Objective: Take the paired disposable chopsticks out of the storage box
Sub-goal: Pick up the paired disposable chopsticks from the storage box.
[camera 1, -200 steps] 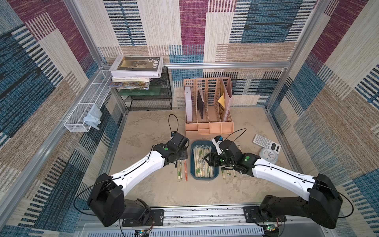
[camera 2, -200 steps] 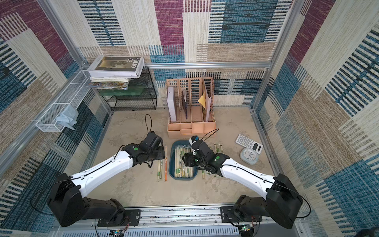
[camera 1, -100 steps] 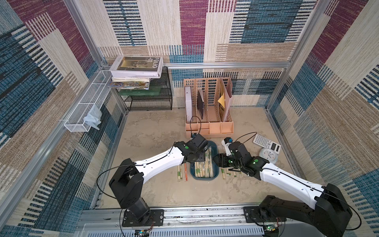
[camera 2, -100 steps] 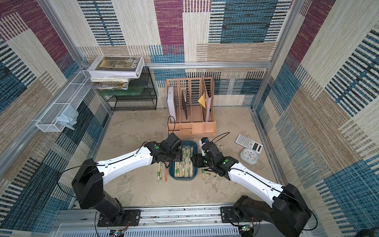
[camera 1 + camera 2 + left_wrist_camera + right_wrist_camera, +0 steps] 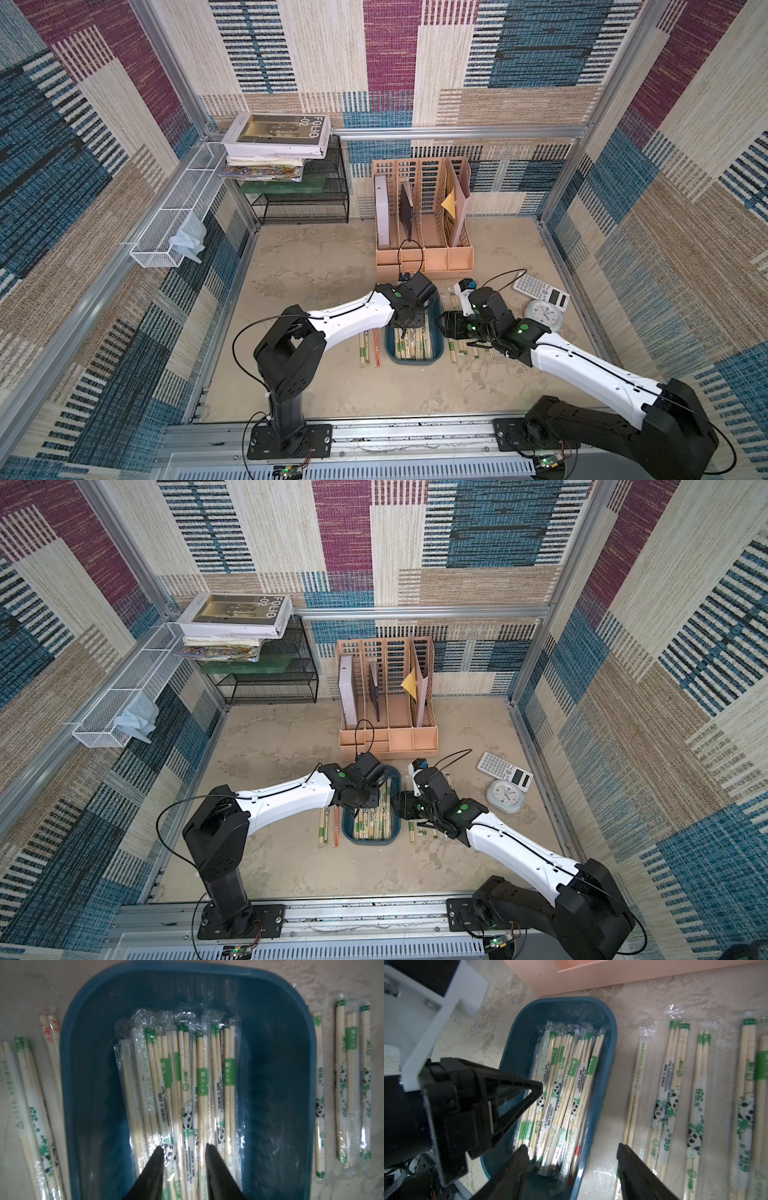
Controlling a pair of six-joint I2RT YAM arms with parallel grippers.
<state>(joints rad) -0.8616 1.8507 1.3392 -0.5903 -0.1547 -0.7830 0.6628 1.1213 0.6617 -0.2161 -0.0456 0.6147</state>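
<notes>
So, out: chopsticks [image 5: 365, 351] at three and nine o'clock of the box [image 5: 411, 362].
Remaining: a pile inside the box.
Left gripper [image 5: 184, 1150]: half-closed astride that pile, grip unclear.
Right gripper [image 5: 572, 1147]: wide open, empty.

Storage box [image 5: 371, 841] lies on the table [image 5: 291, 854] in front of the peach file organizer [image 5: 388, 738] and holds paired disposable chopsticks [image 5: 372, 823]. Left gripper [image 5: 360, 808] is low over the box's middle; its jaw state is unclear from here. Right gripper [image 5: 397, 805] is just beside the right rim. Loose pairs [image 5: 327, 827] lie on both sides of the box.
</notes>
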